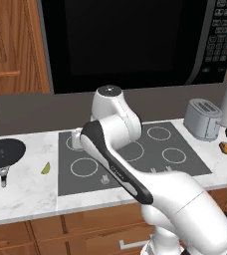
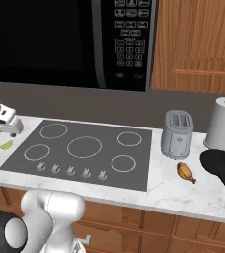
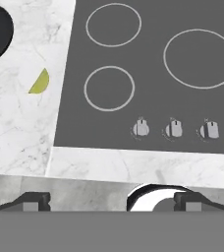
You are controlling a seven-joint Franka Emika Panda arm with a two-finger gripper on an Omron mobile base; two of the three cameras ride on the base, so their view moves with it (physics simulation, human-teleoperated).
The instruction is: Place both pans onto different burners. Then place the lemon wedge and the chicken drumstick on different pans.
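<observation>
Toaster point(image 2: 177, 134) and paper towel roll point(image 2: 223, 123) behind right pan point(image 2: 220, 163); both pans bare, drumstick point(image 2: 185, 171) beside; hand point(image 3: 111, 202) released, grasping nothing.

Matte black pans point(image 1: 4, 152) point(image 2: 220, 163), a yellow-green lemon wedge point(image 3: 39, 82) and white-ringed burners point(image 3: 109, 88) are set against white-marbled bench point(image 3: 20, 128).

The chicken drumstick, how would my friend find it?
Look right of the cooktop, on the marble counter in front of the silver toaster. The chicken drumstick lies between toaster and black pan, touching neither. It's the small golden-brown thing.
</observation>
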